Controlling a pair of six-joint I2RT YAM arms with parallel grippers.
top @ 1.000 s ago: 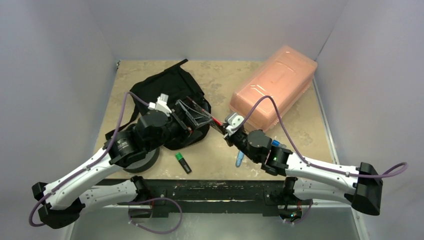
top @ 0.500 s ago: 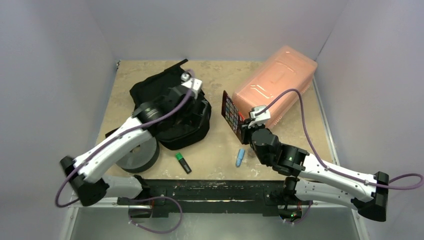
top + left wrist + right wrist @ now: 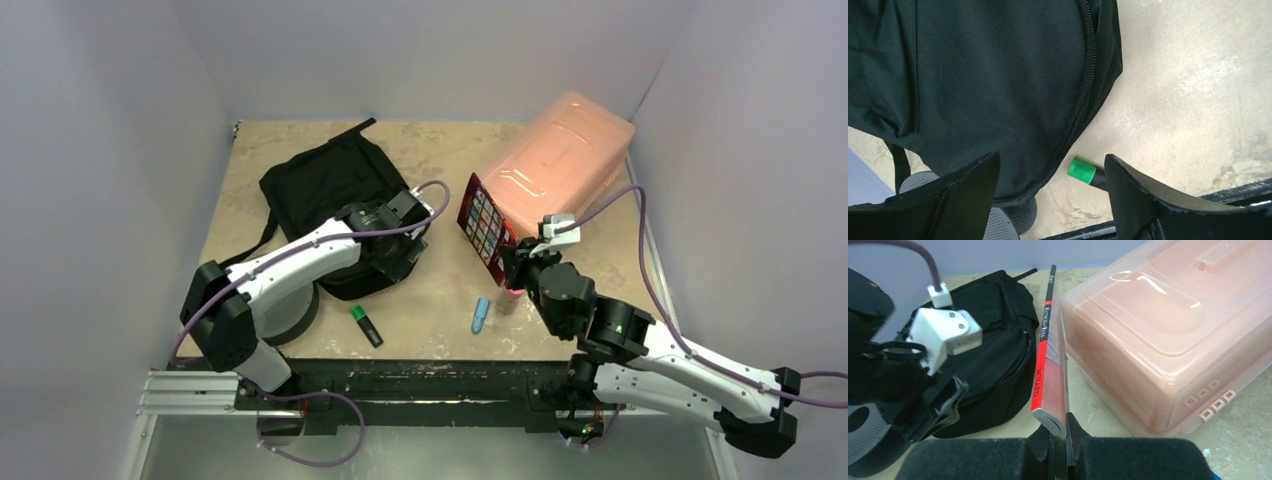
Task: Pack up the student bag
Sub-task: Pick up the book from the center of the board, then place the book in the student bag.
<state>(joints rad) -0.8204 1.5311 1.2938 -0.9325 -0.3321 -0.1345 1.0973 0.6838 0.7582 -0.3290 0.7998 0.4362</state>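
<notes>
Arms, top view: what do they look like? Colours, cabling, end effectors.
The left arm and right arm have white link shells, black joint housings and black bases. A purple cable runs along each to a white wrist block. The left end effector and right end effector have broad black fingers.

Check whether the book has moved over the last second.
Yes. The book, clamped in the right gripper, has moved right, away from the student bag, and now stands beside the pink box's near corner.
</notes>
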